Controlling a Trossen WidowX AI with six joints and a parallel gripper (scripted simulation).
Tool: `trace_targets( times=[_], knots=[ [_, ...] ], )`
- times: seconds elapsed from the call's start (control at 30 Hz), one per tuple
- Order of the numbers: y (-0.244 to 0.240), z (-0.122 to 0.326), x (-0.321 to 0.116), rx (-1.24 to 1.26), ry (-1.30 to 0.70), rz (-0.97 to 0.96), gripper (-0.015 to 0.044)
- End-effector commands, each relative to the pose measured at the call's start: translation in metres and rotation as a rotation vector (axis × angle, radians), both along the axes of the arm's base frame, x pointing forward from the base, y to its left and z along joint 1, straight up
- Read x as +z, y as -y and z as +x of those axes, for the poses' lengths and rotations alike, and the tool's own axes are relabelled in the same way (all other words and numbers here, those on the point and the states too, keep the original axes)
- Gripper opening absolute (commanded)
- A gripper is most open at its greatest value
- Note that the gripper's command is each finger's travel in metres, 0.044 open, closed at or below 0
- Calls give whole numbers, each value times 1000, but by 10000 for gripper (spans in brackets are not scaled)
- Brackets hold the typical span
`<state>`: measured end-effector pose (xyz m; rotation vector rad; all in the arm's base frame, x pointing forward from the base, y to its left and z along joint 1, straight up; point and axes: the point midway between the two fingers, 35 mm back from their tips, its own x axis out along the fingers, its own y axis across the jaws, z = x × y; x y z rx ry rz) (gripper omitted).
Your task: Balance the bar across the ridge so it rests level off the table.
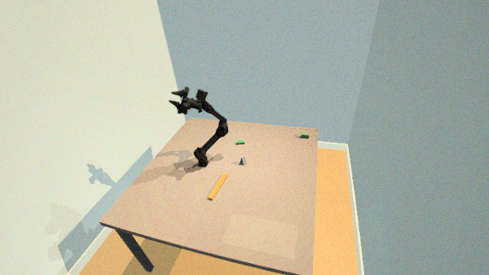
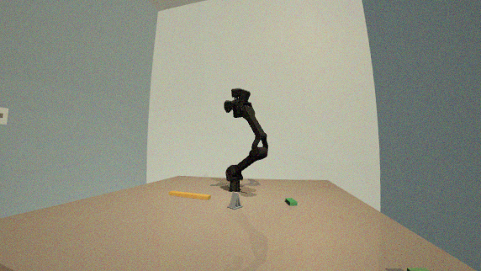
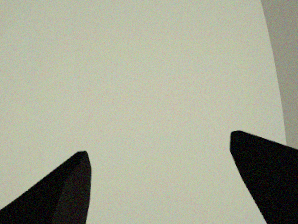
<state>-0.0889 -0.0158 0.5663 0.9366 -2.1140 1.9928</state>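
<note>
The bar (image 1: 218,186) was orange-yellow and plain. The ridge (image 1: 243,160) was grey. Two small blocks (image 1: 240,143) (image 1: 304,135) were bright green. The arm (image 1: 214,138) and its tool (image 1: 178,97) were black. The surface (image 1: 265,231) was pale pinkish tan, with a lighter rectangular patch (image 1: 261,235). The floor (image 1: 333,213) was orange. One wall (image 1: 64,85) was off-white, the others blue-grey.

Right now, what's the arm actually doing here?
Nothing is in hand yet. The gripper is raised high above the table, aimed at the pale wall, jaws open and empty. The yellow bar lies flat on the table, apart from the small grey ridge. Two green blocks sit farther back.
</note>
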Motion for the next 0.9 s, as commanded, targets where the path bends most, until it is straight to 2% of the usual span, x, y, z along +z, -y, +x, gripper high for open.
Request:
trace_targets(
  times=[0.0, 0.43, 0.87],
  knots=[
    [29, -13, -12, 71, 44, 77, 315],
    [115, -25, -55, 325, 159, 294, 315],
    [190, -5, -107, 550, 226, 547, 315]
  ],
)
